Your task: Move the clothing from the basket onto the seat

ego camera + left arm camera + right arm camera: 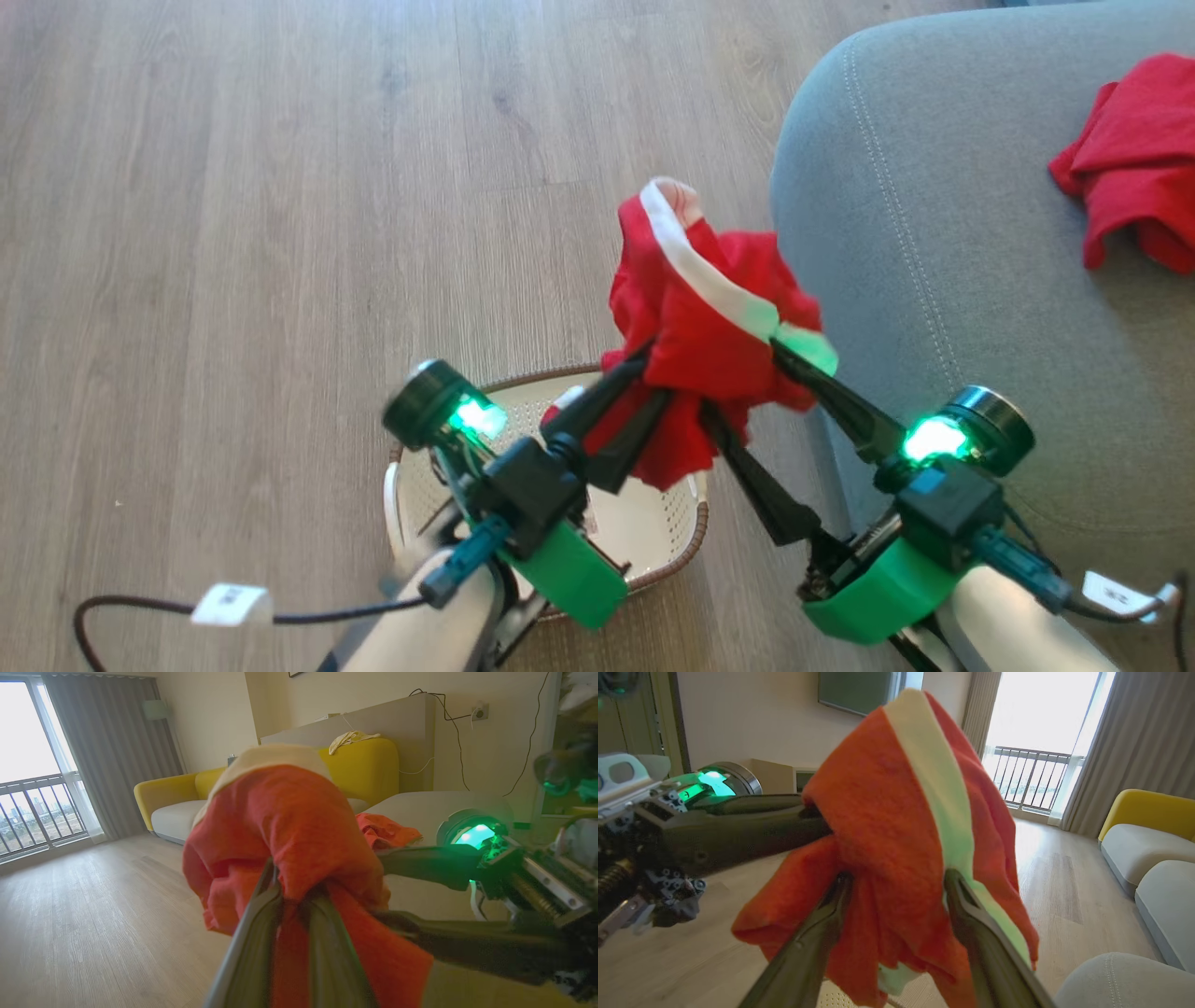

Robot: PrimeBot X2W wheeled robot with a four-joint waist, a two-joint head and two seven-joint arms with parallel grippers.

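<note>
my left end effector [658,373] is pinched narrow on the striped garment [709,317], gripping a bunch of its red cloth. my right end effector [740,381] is spread wide, with one finger on each side of the same bunch. the garment hangs in the air over the far part of the basket [695,537], just left of the seat [934,233]. it looks soft, light and floppy, so i think it will sag and swing. a thick bunch seems the best place to hold, not the thin white band [691,252]. the plain red garment [1134,159] lies on the seat, far right. the seat's rounded edge is in the way, so i think the cloth must go up over it. a cable [140,607] hangs from my left arm, near left.
</note>
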